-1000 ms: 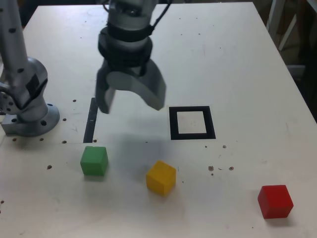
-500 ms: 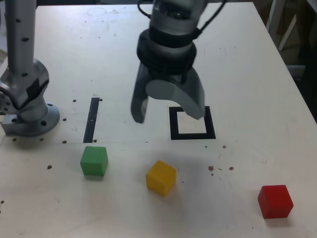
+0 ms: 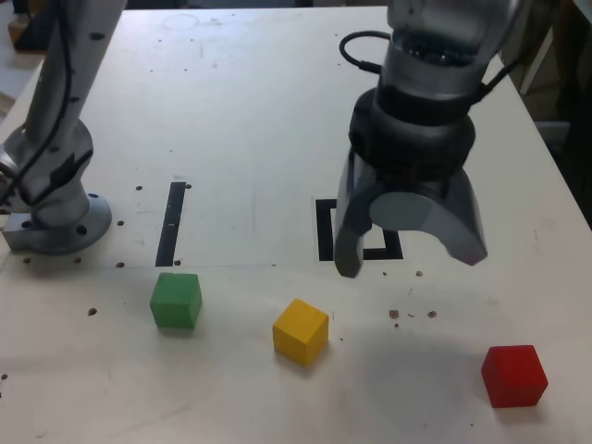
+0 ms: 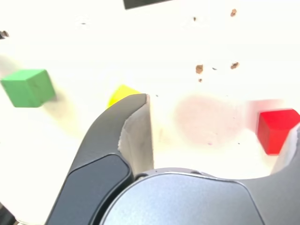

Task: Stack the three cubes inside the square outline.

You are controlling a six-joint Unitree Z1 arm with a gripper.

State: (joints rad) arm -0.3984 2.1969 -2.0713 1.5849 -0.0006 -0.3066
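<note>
Grey gripper (image 3: 410, 260) hangs wide open and empty, hiding most of the black square outline (image 3: 324, 231)
Green cube (image 3: 176, 299), yellow cube (image 3: 301, 331) and red cube (image 3: 513, 375) sit apart near the white table's (image 3: 259, 111) front edge; the yellow one is half hidden in the wrist view

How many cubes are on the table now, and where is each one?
3. In the exterior view, the green cube lies at the left, the yellow cube in the middle, the red cube at the right. None is stacked or visibly hidden.

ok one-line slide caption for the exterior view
Open end effector hovers above the white table, empty, near small red cube.
</note>
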